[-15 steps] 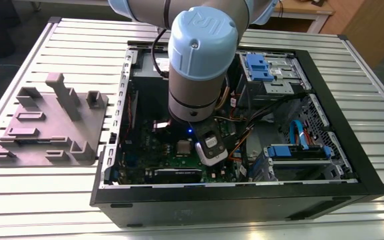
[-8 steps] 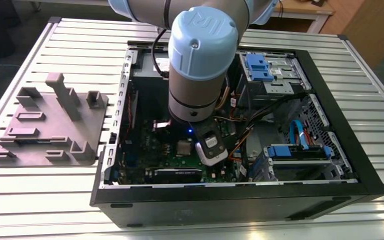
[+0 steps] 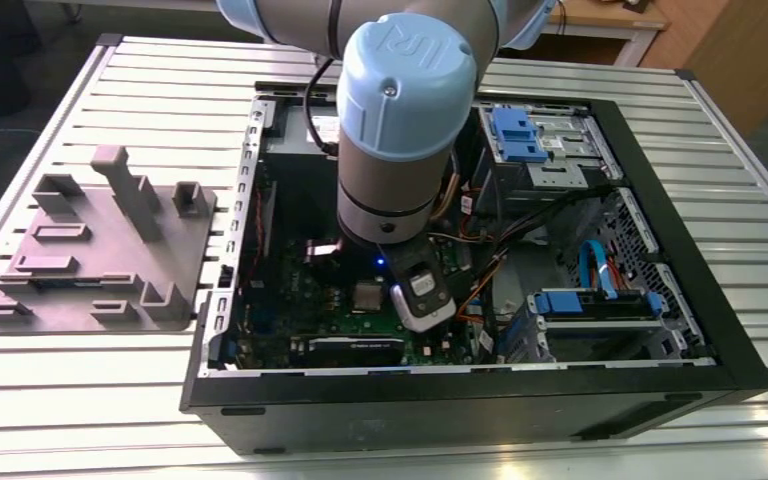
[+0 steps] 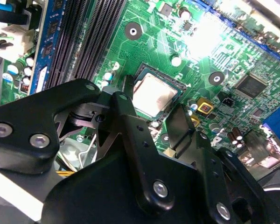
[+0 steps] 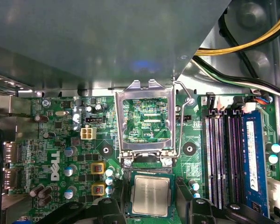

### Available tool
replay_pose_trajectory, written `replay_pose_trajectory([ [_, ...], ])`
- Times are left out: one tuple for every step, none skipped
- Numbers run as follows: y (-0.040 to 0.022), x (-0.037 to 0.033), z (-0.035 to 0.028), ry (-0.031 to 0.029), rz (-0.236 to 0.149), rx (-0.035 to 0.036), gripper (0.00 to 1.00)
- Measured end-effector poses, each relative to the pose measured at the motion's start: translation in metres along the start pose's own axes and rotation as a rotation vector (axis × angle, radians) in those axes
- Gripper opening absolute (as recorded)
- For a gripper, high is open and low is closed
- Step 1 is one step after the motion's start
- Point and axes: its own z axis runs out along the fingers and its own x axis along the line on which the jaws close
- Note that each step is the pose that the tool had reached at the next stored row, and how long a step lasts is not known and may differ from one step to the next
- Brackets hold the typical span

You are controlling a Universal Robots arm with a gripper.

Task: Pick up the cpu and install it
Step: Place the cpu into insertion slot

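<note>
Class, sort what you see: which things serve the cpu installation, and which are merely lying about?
Job: silvery square cpu chip; hinged metal socket frame; green motherboard.
Lying about: grey plastic fixture tray; long black memory slots; blue plastic drive bracket.

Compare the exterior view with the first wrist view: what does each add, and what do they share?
The exterior view adds the arm, the black computer case, and the grey tray on the slatted table. The first wrist view adds the open socket cover and the memory slots. Both share the green board and the cpu on it.
</note>
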Motion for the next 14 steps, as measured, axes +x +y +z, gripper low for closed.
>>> replay_pose_trajectory([
  [0.0000,0.0000,0.0005,-0.0004,0.005,-0.0002,0.55],
  [-0.0001,-0.0001,0.0010,-0.0011,0.011,-0.0002,0.55],
  [-0.0001,0.0000,0.0012,-0.0022,0.023,-0.0003,0.55],
  [-0.0001,0.0000,0.0012,-0.0029,0.032,-0.0003,0.55],
  [-0.0001,0.0000,0.0012,-0.0030,0.033,-0.0004,0.55],
  [-0.0001,0.0000,0.0012,-0.0033,0.034,-0.0005,0.55],
  [-0.0001,0.0000,0.0013,-0.0033,0.035,-0.0005,0.55],
  [-0.0001,0.0000,0.0013,-0.0034,0.035,-0.0006,0.55],
  [-0.0001,0.0000,0.0013,-0.0034,0.035,-0.0006,0.55],
  [-0.0001,0.0000,0.0013,-0.0034,0.036,-0.0006,0.55],
  [-0.0001,0.0000,0.0013,-0.0035,0.036,-0.0006,0.55],
  [-0.0001,0.0000,0.0013,-0.0035,0.037,-0.0006,0.55],
  [-0.0001,0.0000,0.0013,-0.0036,0.037,-0.0007,0.55],
  [-0.0001,0.0000,0.0013,-0.0036,0.037,-0.0006,0.53],
])
